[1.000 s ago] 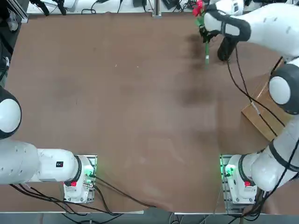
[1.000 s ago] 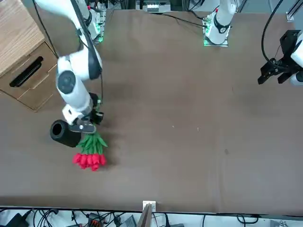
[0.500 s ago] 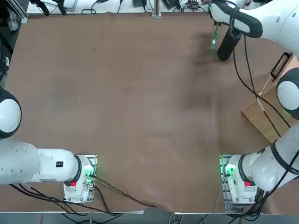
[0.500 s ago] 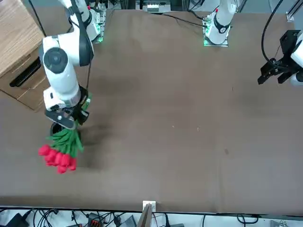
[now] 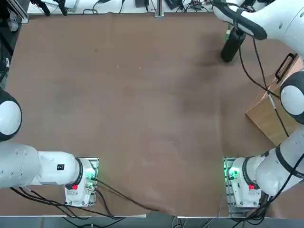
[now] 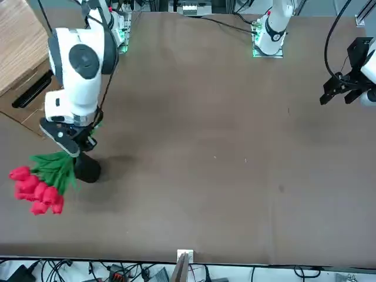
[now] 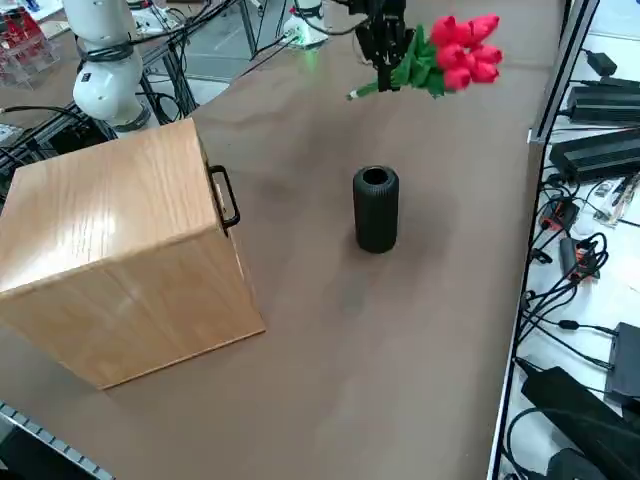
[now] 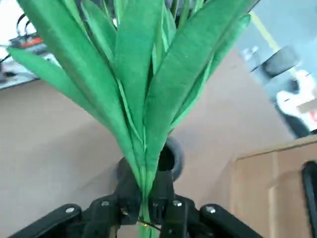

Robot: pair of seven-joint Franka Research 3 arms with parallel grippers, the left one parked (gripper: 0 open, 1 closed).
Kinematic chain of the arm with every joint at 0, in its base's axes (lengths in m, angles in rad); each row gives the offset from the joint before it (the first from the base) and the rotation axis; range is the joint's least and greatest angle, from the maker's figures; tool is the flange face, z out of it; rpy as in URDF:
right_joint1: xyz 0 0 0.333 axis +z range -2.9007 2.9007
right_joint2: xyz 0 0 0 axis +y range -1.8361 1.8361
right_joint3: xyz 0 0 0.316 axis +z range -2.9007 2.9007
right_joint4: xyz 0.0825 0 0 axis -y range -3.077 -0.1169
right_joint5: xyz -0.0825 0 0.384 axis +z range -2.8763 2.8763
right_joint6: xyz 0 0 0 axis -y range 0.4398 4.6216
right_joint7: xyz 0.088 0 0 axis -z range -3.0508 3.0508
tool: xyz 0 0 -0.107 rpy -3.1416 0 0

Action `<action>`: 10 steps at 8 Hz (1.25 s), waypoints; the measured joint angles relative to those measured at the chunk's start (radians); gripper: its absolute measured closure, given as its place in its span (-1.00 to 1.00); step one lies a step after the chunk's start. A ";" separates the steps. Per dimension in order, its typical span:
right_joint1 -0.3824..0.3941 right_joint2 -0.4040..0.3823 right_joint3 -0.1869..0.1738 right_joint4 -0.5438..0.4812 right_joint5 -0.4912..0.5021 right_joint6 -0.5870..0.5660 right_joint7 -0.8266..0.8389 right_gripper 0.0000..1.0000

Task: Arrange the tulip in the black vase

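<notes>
The right gripper (image 8: 144, 210) is clamped on the thin green stems of the bunch of red tulips with long green leaves (image 6: 42, 176), holding it in the air above the tall matte black cylinder vase (image 7: 376, 209). The bunch lies nearly level, blooms pointing off the table's far edge. The vase stands upright at the table's far right, and a light wooden box with a black handle (image 7: 120, 250) sits nearer.
</notes>
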 joint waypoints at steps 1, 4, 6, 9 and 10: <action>0.000 0.000 -0.003 0.005 -0.062 -0.018 0.022 0.74; 0.000 0.003 -0.004 0.006 -0.207 -0.032 0.214 0.74; 0.000 0.009 -0.004 0.006 -0.264 -0.040 0.376 0.74; 0.012 0.046 -0.003 -0.004 -0.375 -0.067 0.616 0.74; 0.022 0.078 -0.003 -0.008 -0.415 -0.082 0.704 0.74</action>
